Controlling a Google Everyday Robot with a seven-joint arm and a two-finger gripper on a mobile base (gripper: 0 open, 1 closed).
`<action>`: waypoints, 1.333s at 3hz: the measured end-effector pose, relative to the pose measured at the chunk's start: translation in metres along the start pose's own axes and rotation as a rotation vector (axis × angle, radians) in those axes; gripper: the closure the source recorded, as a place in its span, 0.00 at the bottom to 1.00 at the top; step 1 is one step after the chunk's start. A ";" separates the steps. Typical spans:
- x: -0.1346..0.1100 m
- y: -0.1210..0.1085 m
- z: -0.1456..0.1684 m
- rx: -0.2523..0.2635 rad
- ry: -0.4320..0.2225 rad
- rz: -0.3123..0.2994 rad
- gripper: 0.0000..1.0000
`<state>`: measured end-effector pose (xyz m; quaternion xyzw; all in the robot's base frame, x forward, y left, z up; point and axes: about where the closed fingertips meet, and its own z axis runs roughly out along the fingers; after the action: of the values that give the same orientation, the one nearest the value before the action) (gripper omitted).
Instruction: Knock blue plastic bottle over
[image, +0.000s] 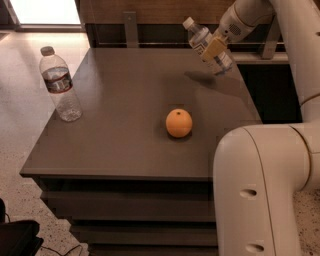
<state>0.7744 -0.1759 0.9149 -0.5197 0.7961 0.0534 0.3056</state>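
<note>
Well, the slim bluish clear plastic bottle (198, 36) leans steeply beyond the round orange fruit (179, 123), gripper (215, 49) closed around it, clearly held; not yet flat.

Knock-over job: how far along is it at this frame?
Done: the gripper is at the blue plastic bottle, by the far right corner of the table. In hand: the bottle leans steeply, cap to the left, not lying flat. Left: bring it down onto the table. The orange sits apart, nearer the middle.
</note>
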 end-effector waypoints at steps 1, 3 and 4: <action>0.013 0.006 0.005 -0.013 0.132 -0.032 1.00; 0.038 0.018 0.028 -0.076 0.280 -0.058 1.00; 0.042 0.029 0.043 -0.131 0.285 -0.063 1.00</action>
<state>0.7565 -0.1793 0.8507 -0.5655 0.8095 0.0210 0.1565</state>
